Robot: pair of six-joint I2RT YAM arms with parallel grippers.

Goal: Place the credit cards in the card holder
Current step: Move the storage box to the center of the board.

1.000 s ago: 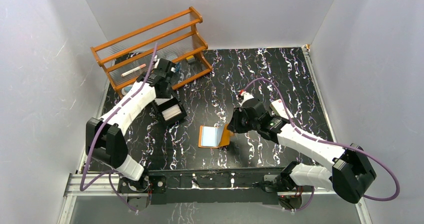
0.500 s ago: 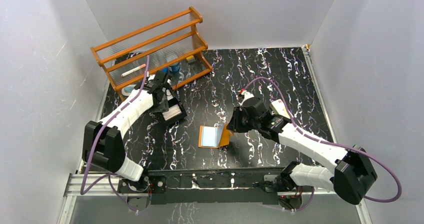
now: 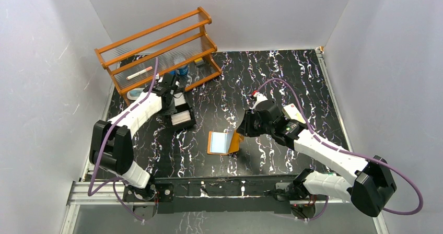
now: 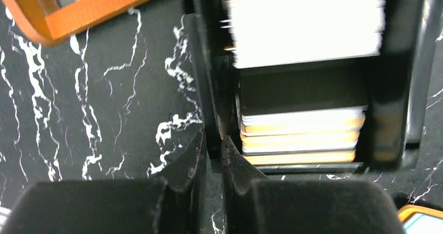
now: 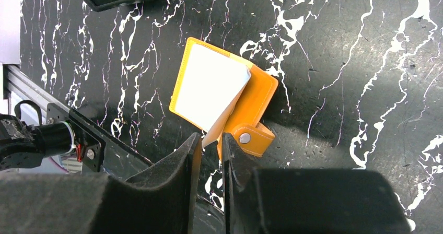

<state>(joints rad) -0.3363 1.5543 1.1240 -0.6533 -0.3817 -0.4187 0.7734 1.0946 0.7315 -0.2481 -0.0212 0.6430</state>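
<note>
The credit cards (image 4: 303, 135) stand edge-on, white and tan, in the near compartment of a black tray (image 4: 392, 88); a blurred white stack (image 4: 308, 25) fills the far one. My left gripper (image 4: 213, 142) is shut on the tray's left wall beside the cards. From above, the left gripper (image 3: 170, 107) sits at the tray (image 3: 189, 123) near the rack. The orange card holder (image 5: 261, 95) lies open on the table, a pale sleeve leaf raised. My right gripper (image 5: 210, 140) is part open around that leaf's lower edge by the snap tab. In the top view the card holder (image 3: 219, 142) is mid-table, the right gripper (image 3: 241, 130) at its right side.
An orange wooden rack (image 3: 156, 46) stands at the back left with a pen and small items on its shelves; its foot (image 4: 78, 14) lies close to the tray. A cream box (image 3: 294, 114) shows beside the right arm. The metal rail (image 5: 62, 135) runs along the near edge.
The left arm dropped from above the tray down to its left side and its jaws closed on the tray wall. The right gripper stayed at the card holder.
</note>
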